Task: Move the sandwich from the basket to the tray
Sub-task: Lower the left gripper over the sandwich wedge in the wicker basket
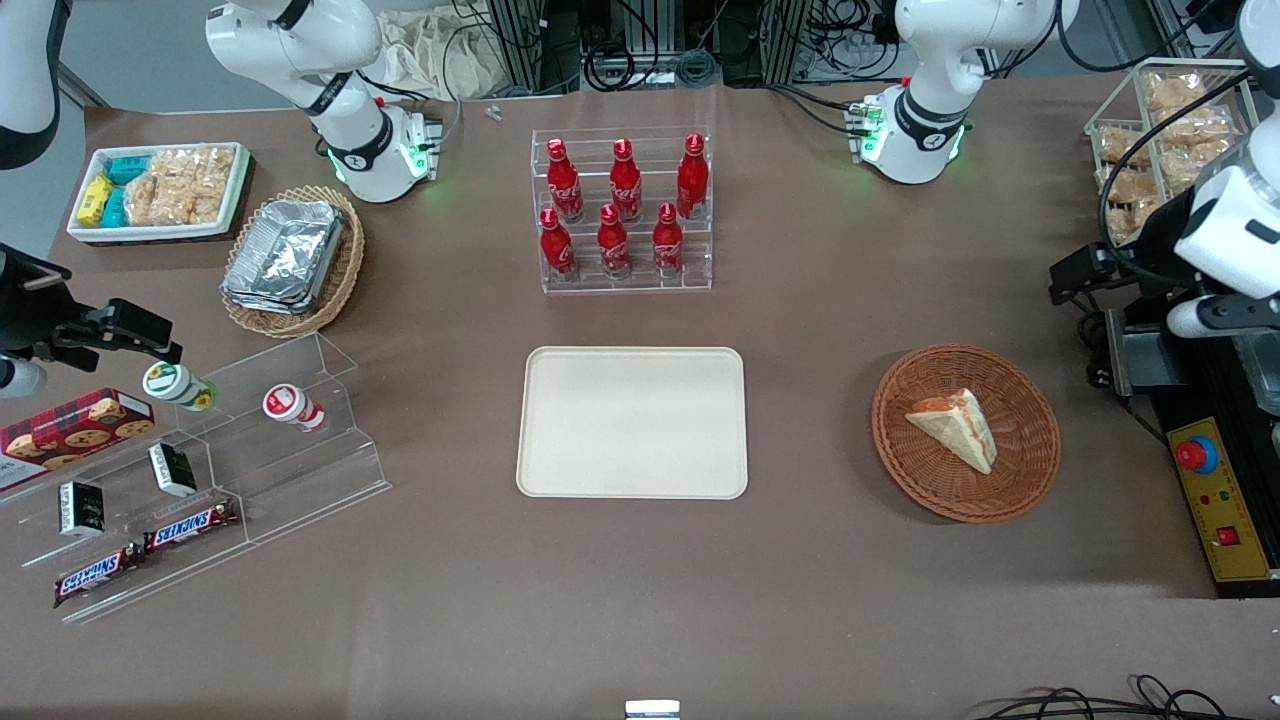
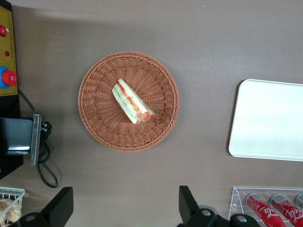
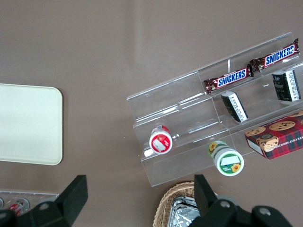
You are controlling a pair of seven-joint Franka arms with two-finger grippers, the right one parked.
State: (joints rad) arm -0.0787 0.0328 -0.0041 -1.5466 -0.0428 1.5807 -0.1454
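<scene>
Two black gripper fingers (image 2: 59,205) of the working arm's gripper (image 2: 124,208) fill the nearest part of the wrist camera's view, spread wide apart with nothing between them. The gripper hangs high above the brown table (image 1: 640,600), off to the working arm's end, and touches nothing.

Below it sits a round reddish-brown wicker basket (image 1: 1030,470). Inside, roughly in the middle, lies the sandwich (image 1: 955,425): a triangular wedge of pale bread resting on one narrow edge, its orange-pink filling showing along the cut edge. It lies at a slant across the basket floor, clear of the woven rim.

Well apart from the basket, toward the middle of the table, lies a flat cream-beige tray (image 1: 632,480) with rounded corners and a low rim. Nothing rests on it. Farther from the front camera stands a clear rack of red cola bottles (image 1: 622,215).

The step in hand appears to be the approach. To do it well, the gripper would likely centre over the wedge, turn so the fingers line up across its two bread faces instead of its long edge, then descend straight between the basket walls. Soft bread will probably squash, so a gentle close looks wise, with a clean lift above the rim before travelling to the tray.
</scene>
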